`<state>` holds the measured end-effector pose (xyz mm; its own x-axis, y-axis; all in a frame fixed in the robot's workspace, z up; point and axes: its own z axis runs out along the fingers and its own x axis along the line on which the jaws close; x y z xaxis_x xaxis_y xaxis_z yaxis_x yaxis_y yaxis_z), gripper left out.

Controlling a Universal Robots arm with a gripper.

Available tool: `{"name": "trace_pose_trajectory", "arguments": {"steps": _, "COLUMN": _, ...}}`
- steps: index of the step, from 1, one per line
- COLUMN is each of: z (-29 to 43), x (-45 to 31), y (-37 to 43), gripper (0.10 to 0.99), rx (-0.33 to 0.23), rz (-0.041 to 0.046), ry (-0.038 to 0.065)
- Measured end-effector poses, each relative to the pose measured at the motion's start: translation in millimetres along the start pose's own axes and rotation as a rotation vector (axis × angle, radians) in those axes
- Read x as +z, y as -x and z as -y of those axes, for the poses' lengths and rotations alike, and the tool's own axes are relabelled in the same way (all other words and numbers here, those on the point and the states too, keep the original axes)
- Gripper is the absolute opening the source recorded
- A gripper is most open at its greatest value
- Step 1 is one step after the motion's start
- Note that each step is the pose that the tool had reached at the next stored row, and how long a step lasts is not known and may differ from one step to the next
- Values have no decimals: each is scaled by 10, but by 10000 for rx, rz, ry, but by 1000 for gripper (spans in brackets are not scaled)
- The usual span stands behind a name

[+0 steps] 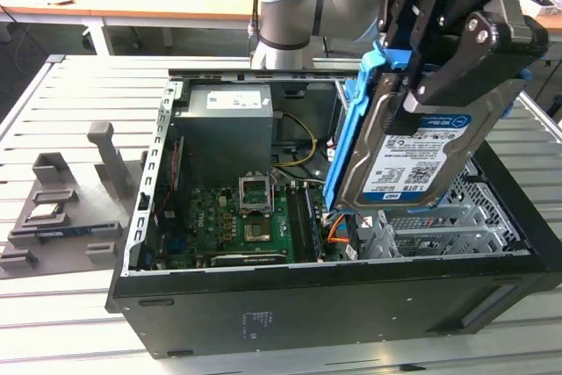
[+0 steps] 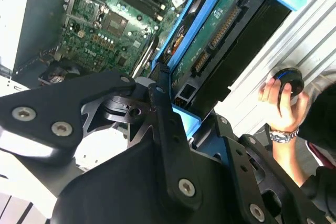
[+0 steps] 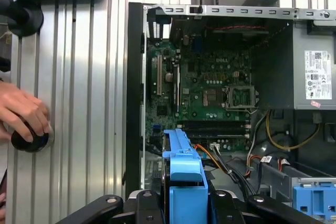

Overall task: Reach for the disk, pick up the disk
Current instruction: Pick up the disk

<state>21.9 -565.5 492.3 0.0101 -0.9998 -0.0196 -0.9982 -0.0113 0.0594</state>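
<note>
silver-grey disk with its blue side bracket sits clamped in the black hand, tilted and lifted clear above the open computer case. the hand's fingers press on the labelled face and the opposite side. in the second wrist view the disk shows its green circuit board. below it, the motherboard lies exposed. the case rests on a slatted metal counter. a person's hand holds a black knob.
</note>
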Motion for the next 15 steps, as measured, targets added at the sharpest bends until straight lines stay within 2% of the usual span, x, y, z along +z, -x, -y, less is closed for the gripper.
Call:
{"name": "trace_pose_trajectory", "arguments": {"steps": 2, "z": 138, "x": -3, "y": -2, "gripper": 369, "rx": -1, "rz": -12, "ry": 7}}
{"name": "trace_pose_trajectory", "arguments": {"steps": 8, "z": 370, "x": 9, "y": -4, "gripper": 369, "rx": -12, "rz": -32, "ry": 27}}
{"name": "trace_pose_trajectory", "arguments": {"steps": 12, "z": 581, "x": 88, "y": -1, "gripper": 369, "rx": -32, "rz": -41, "ry": 48}}
{"name": "trace_pose_trajectory", "arguments": {"steps": 13, "z": 641, "x": 138, "y": 3, "gripper": 369, "rx": -46, "rz": -40, "ry": 54}}
{"name": "trace_pose_trajectory", "arguments": {"steps": 15, "z": 686, "x": 173, "y": 5, "gripper": 369, "rx": -50, "rz": -39, "ry": 58}}
